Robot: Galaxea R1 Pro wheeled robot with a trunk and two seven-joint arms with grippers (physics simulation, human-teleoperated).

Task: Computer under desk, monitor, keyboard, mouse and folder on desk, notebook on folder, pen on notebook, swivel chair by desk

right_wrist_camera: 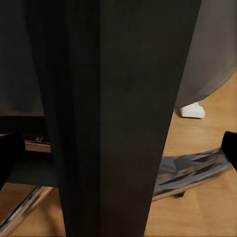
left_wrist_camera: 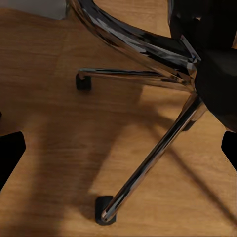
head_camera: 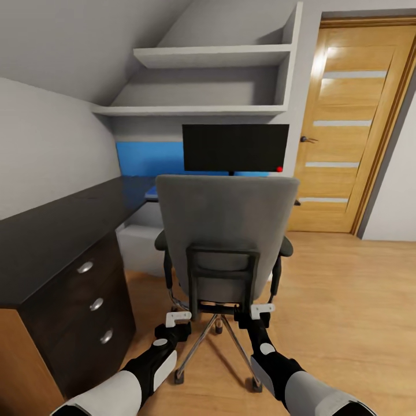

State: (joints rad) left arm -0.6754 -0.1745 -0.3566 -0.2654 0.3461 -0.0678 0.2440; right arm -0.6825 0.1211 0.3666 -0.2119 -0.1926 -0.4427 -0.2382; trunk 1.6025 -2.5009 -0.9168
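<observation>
Grey swivel chair (head_camera: 226,231) back between both grippers, left (head_camera: 178,317) apparently unclenched, right (head_camera: 263,309) grip unclear.

Domestic room fitted as a home study. Black desk (head_camera: 52,231) with drawers stands left of a grey swivel chair (head_camera: 225,225); monitor (head_camera: 236,148) behind the chair, white wall shelves (head_camera: 214,56) above it, wooden door (head_camera: 352,127) right, wood-plank floor (head_camera: 346,300).
</observation>
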